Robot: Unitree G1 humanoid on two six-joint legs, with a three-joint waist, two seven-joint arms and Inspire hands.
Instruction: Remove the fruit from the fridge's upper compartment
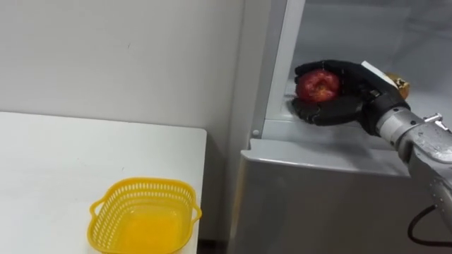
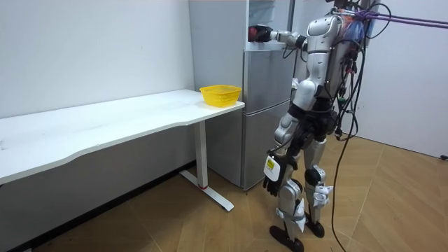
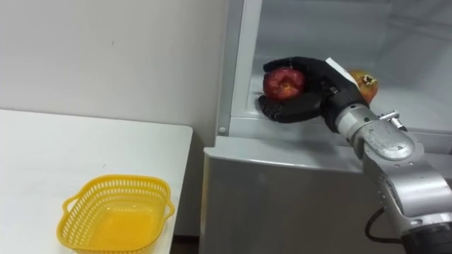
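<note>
Currently the robot is standing upright close in front of the grey fridge (image 2: 262, 105), facing it, with the white table (image 2: 105, 122) stretching away to its left along the pale wall (image 1: 106, 56). Its right arm is reaching forward and up into the open upper compartment (image 1: 367, 35). The right hand (image 1: 339, 111) is curling round a red apple (image 1: 318, 86), fingers wrapping over the top and thumb cupping underneath, so the apple is sitting inside the grip at the left front of the compartment, just past the door frame. Whether the apple is touching the shelf beneath it cannot be told. An orange-yellow fruit (image 3: 364, 85) is lying farther back in the compartment, to the right of the apple and partly hidden behind the wrist. A yellow basket (image 1: 141, 188) is resting on the right end of the table, near the fridge, lower than the apple and well apart from it. The left hand (image 2: 271, 184) is hanging down beside the robot's thigh in the room view, and it is open
</note>
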